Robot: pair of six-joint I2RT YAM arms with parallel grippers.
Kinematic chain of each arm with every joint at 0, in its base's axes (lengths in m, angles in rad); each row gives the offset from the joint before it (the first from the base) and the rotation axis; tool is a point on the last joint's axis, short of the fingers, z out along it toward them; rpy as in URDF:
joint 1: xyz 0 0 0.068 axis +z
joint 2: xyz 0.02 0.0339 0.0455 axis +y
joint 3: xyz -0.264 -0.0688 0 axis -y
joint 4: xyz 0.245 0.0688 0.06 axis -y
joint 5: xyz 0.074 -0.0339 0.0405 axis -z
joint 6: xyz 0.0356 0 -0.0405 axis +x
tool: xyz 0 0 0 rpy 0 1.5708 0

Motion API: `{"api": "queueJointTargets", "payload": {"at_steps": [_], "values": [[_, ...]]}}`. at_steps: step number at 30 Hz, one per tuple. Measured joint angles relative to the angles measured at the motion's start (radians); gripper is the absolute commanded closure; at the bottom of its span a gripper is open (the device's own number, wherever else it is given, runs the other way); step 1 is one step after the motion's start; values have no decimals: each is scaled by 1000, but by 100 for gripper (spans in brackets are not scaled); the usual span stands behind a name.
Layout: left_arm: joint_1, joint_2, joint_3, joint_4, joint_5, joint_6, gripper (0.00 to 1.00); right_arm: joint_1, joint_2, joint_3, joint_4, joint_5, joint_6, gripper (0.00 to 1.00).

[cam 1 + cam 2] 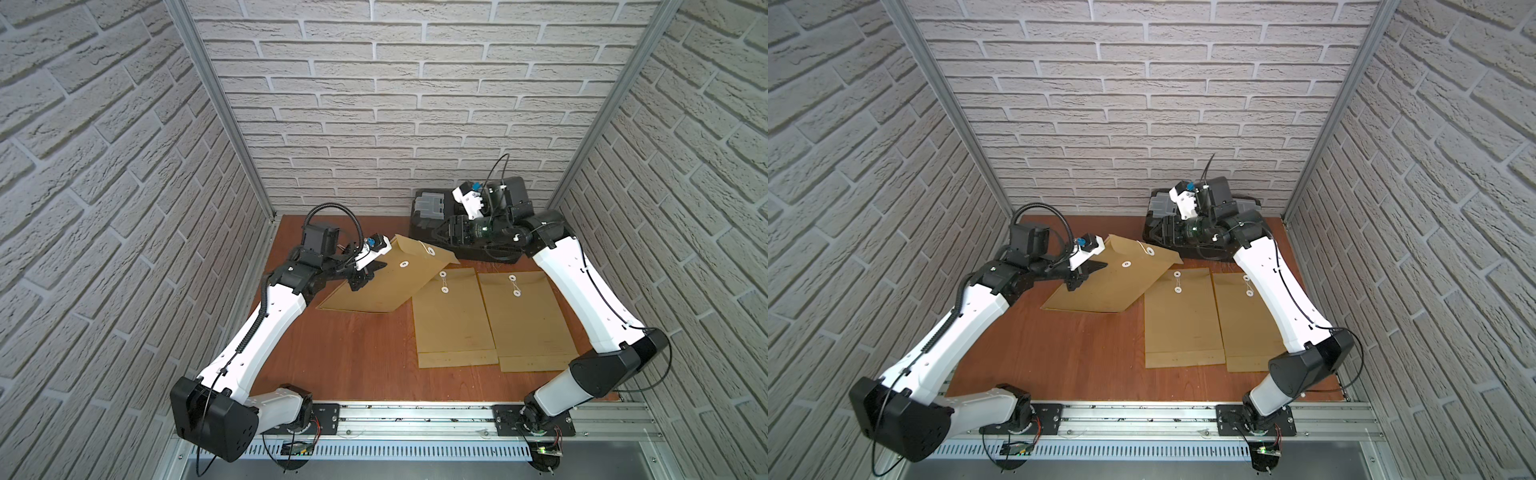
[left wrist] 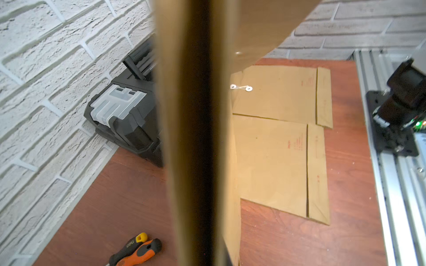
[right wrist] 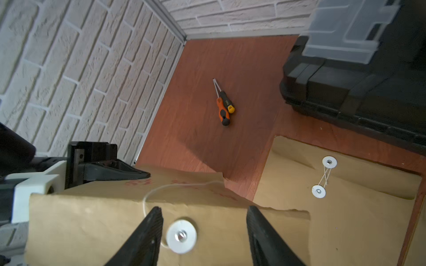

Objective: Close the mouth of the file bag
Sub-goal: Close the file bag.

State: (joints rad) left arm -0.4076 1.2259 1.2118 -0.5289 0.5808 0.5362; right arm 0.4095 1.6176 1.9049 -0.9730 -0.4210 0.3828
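A brown file bag (image 1: 386, 286) is tilted up off the table, its left edge pinched in my shut left gripper (image 1: 365, 274). In the left wrist view that bag's edge (image 2: 184, 138) fills the middle as a blur and hides the fingers. Two white discs (image 1: 430, 251) (image 1: 403, 263) sit near its mouth. My right gripper (image 3: 204, 209) hovers open over the bag's mouth end, also seen in both top views (image 1: 446, 237) (image 1: 1167, 235). One white disc (image 3: 181, 236) lies between its fingers (image 3: 147, 230). A loose white string (image 3: 161, 187) curls from that disc across the paper.
Two more file bags (image 1: 455, 316) (image 1: 528, 320) lie flat side by side, strings wound between their discs. A black toolbox (image 1: 465, 220) stands at the back right, under the right wrist. Two screwdrivers (image 3: 224, 110) lie near the back wall. Brick walls close in three sides.
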Motion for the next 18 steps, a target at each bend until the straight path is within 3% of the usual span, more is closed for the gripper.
{"api": "queueJointTargets", "payload": {"at_steps": [9,18], "values": [[-173,0,27,-63,-290,196,100,120,130,218,-200,54,-38,39],[-265,-23,27,-47,-484,335,100,151,151,186,-306,115,-104,43]]}}
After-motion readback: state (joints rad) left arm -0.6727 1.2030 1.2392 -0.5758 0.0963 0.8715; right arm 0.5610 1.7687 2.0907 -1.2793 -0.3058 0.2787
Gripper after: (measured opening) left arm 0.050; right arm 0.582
